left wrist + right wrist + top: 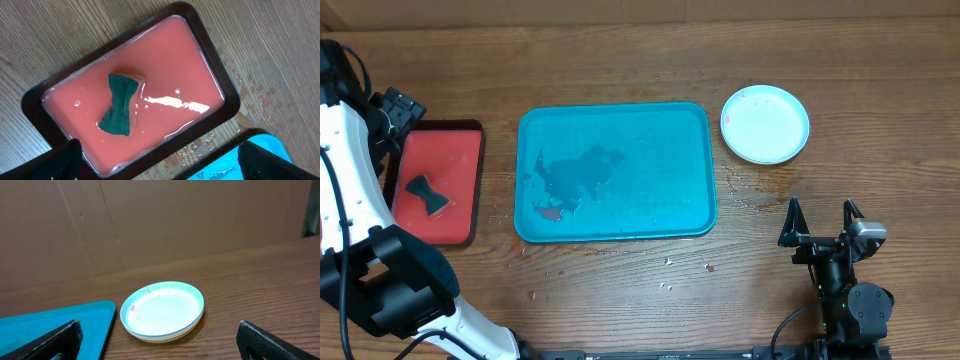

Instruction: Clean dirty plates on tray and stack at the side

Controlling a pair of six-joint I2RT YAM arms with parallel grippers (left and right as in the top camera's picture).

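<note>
The plates stand in one stack on the table, right of the teal tray. In the right wrist view the stack has the light blue plate on top with a small red speck near its rim. A yellow-green rim shows underneath, and the white plate is hard to tell apart. The tray holds no plates, only a wet patch with reddish smears. My right gripper is open and empty, near the table's front and short of the stack. My left gripper is open and empty above the red tray.
A red tray with a dark rim lies left of the teal tray and holds pinkish water and a green sponge. Water drops and red specks dot the wood in front of the teal tray and near the plates.
</note>
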